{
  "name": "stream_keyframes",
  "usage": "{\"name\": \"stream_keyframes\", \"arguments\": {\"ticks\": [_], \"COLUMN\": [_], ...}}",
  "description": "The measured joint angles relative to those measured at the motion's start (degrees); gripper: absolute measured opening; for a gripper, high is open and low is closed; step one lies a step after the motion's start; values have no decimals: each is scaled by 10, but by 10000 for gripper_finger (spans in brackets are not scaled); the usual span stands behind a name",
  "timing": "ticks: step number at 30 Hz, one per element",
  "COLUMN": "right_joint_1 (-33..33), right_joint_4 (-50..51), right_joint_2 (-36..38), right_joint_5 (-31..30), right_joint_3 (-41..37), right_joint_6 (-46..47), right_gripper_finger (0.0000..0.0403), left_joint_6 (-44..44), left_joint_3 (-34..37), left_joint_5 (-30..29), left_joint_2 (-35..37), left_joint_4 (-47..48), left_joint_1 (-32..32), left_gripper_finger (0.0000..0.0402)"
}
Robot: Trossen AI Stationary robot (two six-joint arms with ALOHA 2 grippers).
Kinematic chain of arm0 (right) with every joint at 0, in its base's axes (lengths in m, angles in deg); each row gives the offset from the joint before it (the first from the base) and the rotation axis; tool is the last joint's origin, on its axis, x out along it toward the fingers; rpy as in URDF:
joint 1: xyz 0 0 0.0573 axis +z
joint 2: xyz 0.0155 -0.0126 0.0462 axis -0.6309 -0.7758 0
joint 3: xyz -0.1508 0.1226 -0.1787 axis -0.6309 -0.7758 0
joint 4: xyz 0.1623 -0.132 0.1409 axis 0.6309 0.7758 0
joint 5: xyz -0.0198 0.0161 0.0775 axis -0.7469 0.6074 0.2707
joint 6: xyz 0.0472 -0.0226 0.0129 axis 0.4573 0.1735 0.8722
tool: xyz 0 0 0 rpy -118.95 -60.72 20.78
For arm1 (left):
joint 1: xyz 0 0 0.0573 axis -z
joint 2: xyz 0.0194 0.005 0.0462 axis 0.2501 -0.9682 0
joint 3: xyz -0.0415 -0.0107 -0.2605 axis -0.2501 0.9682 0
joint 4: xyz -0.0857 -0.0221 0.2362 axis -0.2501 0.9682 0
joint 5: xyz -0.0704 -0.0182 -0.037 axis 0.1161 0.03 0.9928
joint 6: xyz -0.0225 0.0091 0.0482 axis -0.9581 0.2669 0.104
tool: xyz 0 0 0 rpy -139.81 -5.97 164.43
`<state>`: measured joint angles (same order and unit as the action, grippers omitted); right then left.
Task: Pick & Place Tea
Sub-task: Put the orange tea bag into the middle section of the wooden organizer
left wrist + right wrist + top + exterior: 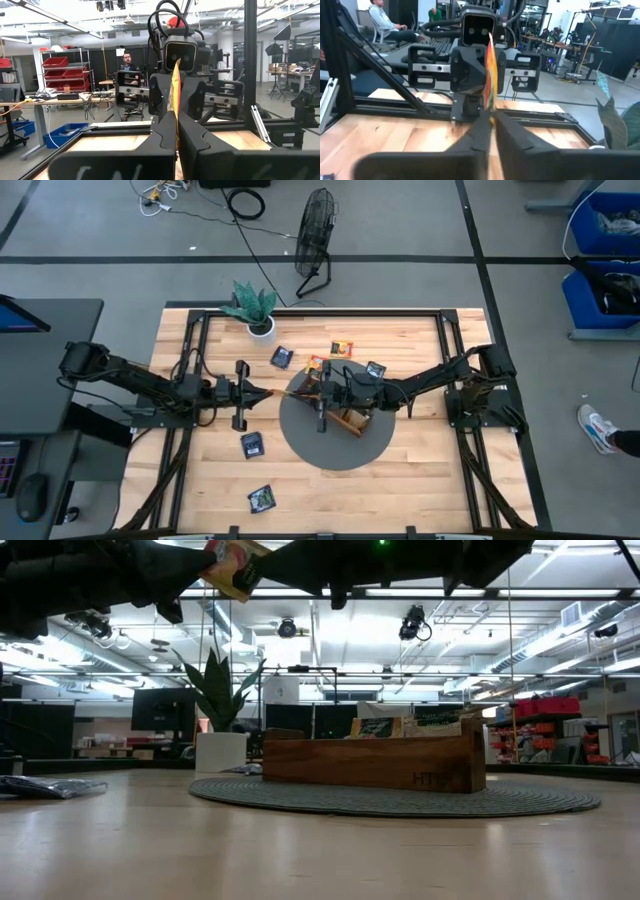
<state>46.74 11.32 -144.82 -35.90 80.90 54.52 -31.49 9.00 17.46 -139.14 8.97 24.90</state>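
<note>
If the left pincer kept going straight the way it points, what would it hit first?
Most likely the right pincer, facing it directly and gripping the same orange-yellow sachet that the left pincer holds; the remaining gap is unclear.

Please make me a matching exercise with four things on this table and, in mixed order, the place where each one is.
Things:
1. plant
2. wooden tray
3. orange-yellow sachet
4. dark sachet

Places:
A. on the round grey mat
B. in the air, clamped between the left gripper and the right gripper
C. flat on bare wood, away from the mat
D. in a white pot

Pairs: 1-D, 2-A, 3-B, 4-C
</note>
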Motion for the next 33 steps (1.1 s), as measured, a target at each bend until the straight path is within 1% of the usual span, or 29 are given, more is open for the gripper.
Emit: {"name": "stream_keyframes", "arguments": {"ticks": [2, 9, 12, 17, 21, 24, 27, 30, 33], "right_joint_1": [0, -1, -1, -1, -2, -5, -12, -23, -32], "right_joint_4": [-3, -2, 5, 66, 147, 224, 303, 435, 572], "right_joint_2": [0, 0, 2, 28, 64, 94, 127, 147, 150], "right_joint_5": [5, 2, -1, -8, -24, -31, -31, -32, -32], "right_joint_3": [0, 0, 0, 0, 0, 0, 1, 29, 81], "right_joint_6": [-6, 0, 2, 22, 50, 88, 137, 191, 230], "right_gripper_finger": [8, 3, 2, 1, 1, 1, 1, 0, 0], "left_joint_6": [0, 0, 0, 7, 17, 24, 39, 45, 45], "left_joint_3": [0, 0, 0, 0, 0, 0, 0, 0, 0], "left_joint_5": [-1, -2, -5, -27, -29, -45, -46, -49, -74], "left_joint_2": [0, 0, 0, 0, 0, 0, 0, 0, 0], "left_joint_4": [-1, 0, 2, 2, 5, 32, 58, 68, 74], "left_joint_1": [0, 0, 0, 0, 0, 1, 0, 1, 1], "left_gripper_finger": [2, 8, 22, 55, 93, 123, 149, 168, 177]}}
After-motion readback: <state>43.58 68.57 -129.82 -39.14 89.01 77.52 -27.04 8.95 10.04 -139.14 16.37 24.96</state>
